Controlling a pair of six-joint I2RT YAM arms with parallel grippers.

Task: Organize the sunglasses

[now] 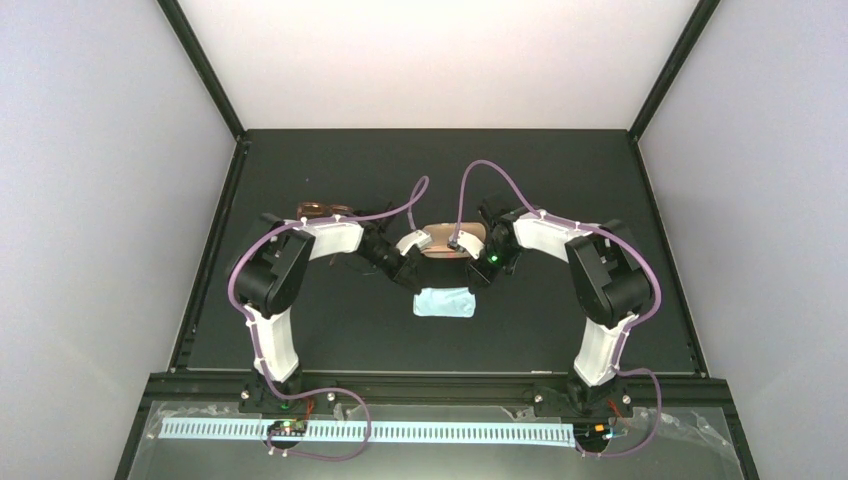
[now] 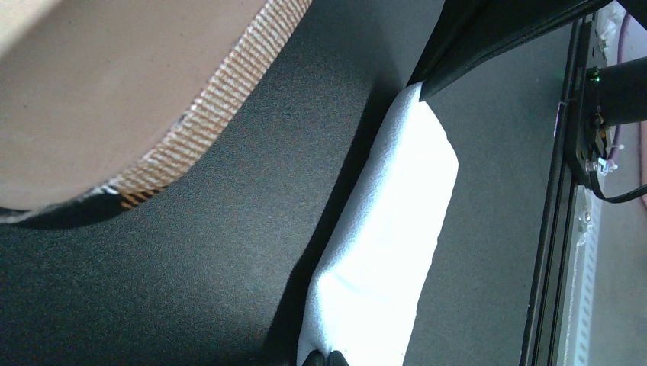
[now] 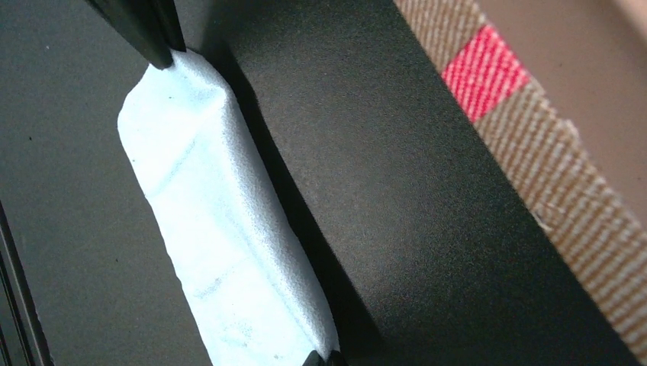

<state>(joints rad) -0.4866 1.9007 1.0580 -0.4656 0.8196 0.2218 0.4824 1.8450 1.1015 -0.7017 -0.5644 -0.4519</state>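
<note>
Sunglasses lie at the far left of the table, just behind the left arm, which hides part of them. Only the reddish-brown frame and a bit of the lenses show, and I cannot tell whether the temples are folded. They are well apart from both grippers.

To their right, the left gripper reaches in toward the middle of the table and down to the left end of the cloth. In the left wrist view its two fingertips sit pressed together at the bottom edge, and the pale cloth runs up into them. The jaws are closed and pinch that end of the cloth.

The case lies at the middle, just behind the cloth and between the two wrists. It is brown, with a woven striped band along its edge, and the right wrist view shows a red patch in that band. A strip of bare black table separates case and cloth.

The cloth is light blue and lies crosswise, nearer the arm bases than the case. Both wrist views show it gathered into a long, raised fold that runs from one gripper to the other.

The right gripper comes in from the right and meets the cloth's right end, mirroring the left one. In the right wrist view its fingertips are closed together at the bottom edge with the cloth drawn up between them, so it grips that end. The left gripper's dark fingers stand at the cloth's other end.
</note>
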